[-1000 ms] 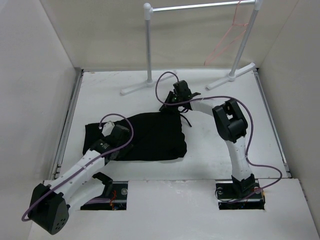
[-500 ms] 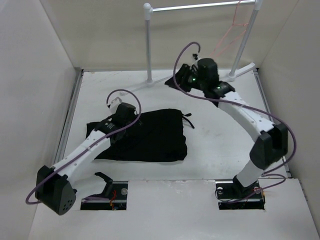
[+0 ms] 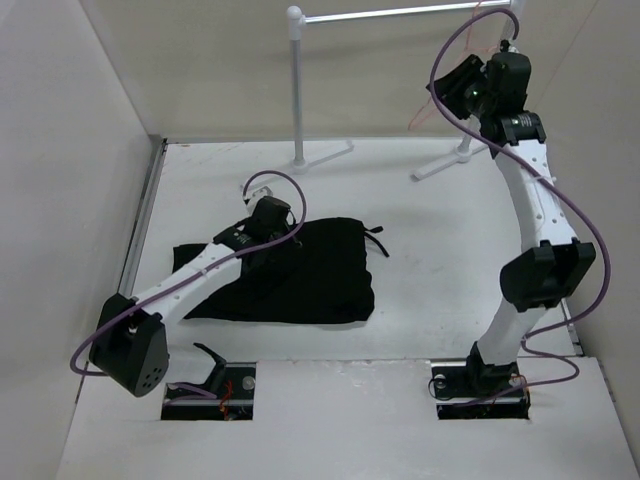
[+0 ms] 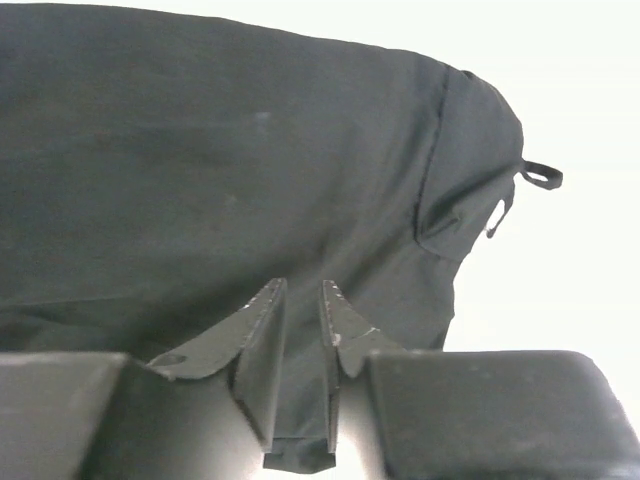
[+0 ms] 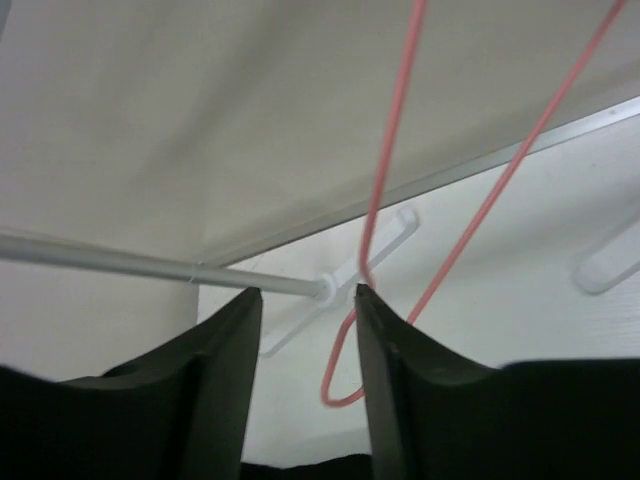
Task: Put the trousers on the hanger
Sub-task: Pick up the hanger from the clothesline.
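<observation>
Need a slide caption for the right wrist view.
Right gripper, fingers open, framing the pink hanger; rail beside it.

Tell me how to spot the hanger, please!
Look at the back of the table, where a white and metal rail stands. The hanger dangles from the rail's right end. It is the only thin pink-red wire there, while everything near it is white, silver, black or purple.

Flat white tabletop [image 3: 430,270], enclosed at left, right and rear by plain off-white walls [image 3: 70,120]. A clothes rail [image 3: 297,100], white posts carrying a metal bar, stands along the rear edge. Lighting: even, diffuse.
</observation>
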Controlling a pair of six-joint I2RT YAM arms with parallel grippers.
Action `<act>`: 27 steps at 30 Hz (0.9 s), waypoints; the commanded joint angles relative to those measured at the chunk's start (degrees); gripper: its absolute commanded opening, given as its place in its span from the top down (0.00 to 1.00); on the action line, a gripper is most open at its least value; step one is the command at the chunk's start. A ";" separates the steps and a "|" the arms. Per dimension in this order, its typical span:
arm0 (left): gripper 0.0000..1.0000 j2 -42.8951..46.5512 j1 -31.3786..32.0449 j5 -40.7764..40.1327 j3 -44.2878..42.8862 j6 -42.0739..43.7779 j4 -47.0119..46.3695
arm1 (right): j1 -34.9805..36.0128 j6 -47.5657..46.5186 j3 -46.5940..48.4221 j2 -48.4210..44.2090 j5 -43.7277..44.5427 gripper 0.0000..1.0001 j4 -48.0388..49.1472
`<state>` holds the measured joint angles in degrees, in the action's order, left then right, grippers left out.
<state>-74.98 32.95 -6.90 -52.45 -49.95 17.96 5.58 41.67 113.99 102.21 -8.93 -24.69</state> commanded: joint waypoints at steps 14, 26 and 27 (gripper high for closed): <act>0.76 -4.82 -0.74 3.91 -2.66 1.09 -4.68 | -3.61 -0.36 13.89 12.22 -7.50 0.72 -0.28; 0.48 -4.91 -1.70 3.99 -7.40 1.17 -4.16 | -3.26 -3.08 12.92 6.16 -10.58 0.88 2.72; 0.46 -4.91 -1.79 4.00 -8.28 1.26 -4.07 | -3.00 -3.70 12.22 5.37 -10.67 0.88 2.37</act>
<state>-80.18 31.77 -3.14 -56.84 -49.39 14.81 2.59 40.64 124.97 113.97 -17.41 -26.39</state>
